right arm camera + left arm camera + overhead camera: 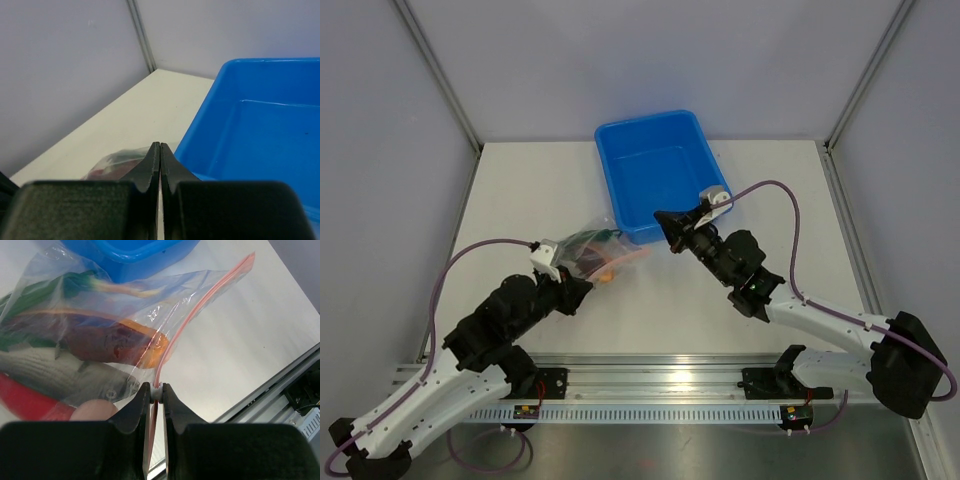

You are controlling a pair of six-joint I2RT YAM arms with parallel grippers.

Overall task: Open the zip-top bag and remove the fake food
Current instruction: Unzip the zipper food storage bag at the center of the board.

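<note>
The left arm (500,320) reaches from the near-left with its elbow bent, its jaws clamped on the pinkish zip strip (172,335) of the one zip-top bag (582,243), which is held up above the table (520,190) just left of the single blue tub (616,140). The right arm (820,320) stretches in from the near-right, its jaws pressed together on nothing by the tub's near corner. The fake food (100,347) sits inside the bag: one grey fish, one orange piece, red and green pieces, total unclear
</note>
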